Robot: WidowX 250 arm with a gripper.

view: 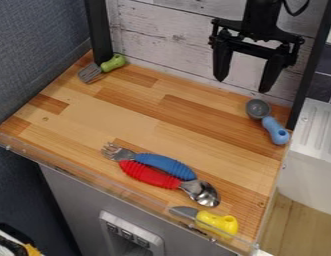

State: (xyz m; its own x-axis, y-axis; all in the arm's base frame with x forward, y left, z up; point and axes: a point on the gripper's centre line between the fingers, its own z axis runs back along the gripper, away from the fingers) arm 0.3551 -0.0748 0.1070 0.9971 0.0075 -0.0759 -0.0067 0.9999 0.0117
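My black gripper hangs open at the upper right, its two fingers apart with nothing between them. Nearest below it lies a grey scoop with a blue handle, by the counter's right edge. A fork with a blue handle and a spoon with a red handle lie side by side near the front edge, pointing opposite ways. A small knife with a yellow handle rests at the front right corner. At the back left corner is a grey-headed utensil with a green handle.
The wooden counter has a clear low rim along its front. Whitewashed boards stand behind it, between black posts. A white ribbed unit adjoins the right side.
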